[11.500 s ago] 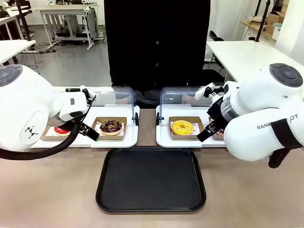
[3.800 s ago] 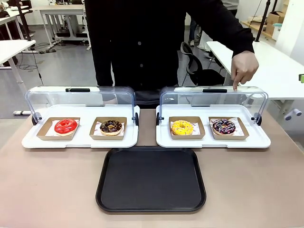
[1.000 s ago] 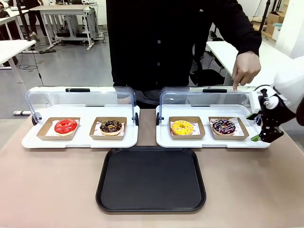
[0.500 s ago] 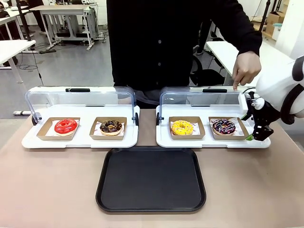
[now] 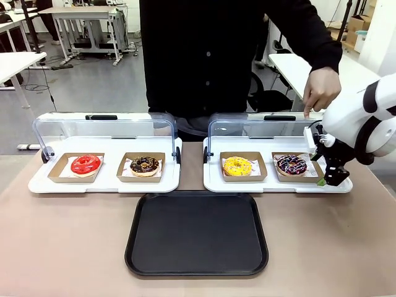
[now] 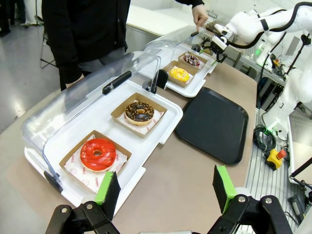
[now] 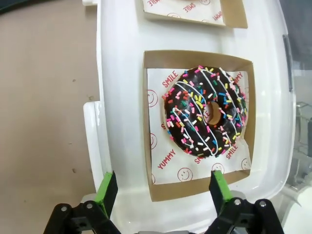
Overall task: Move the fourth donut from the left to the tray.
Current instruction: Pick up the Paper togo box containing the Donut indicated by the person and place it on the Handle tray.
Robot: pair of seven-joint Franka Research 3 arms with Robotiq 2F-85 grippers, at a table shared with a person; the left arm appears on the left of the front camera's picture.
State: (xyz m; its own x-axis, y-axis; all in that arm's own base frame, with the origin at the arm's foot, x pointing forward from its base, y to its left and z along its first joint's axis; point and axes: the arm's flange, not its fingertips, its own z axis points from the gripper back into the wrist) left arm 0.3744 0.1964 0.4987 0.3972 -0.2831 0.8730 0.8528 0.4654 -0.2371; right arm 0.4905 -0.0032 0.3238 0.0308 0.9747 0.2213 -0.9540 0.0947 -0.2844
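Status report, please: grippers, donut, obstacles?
Right gripper open beside the donut; left gripper open, far off. Donut untouched in its box. Person's hand at the lid behind.

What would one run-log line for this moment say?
right fingers: open, near fourth donut | left fingers: open | tray: no donut yet | person's hand: pointing

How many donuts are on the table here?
4. The red donut and crumbed chocolate donut sit in the left display tray; the yellow donut and fourth donut sit in the right display tray. None looks hidden.
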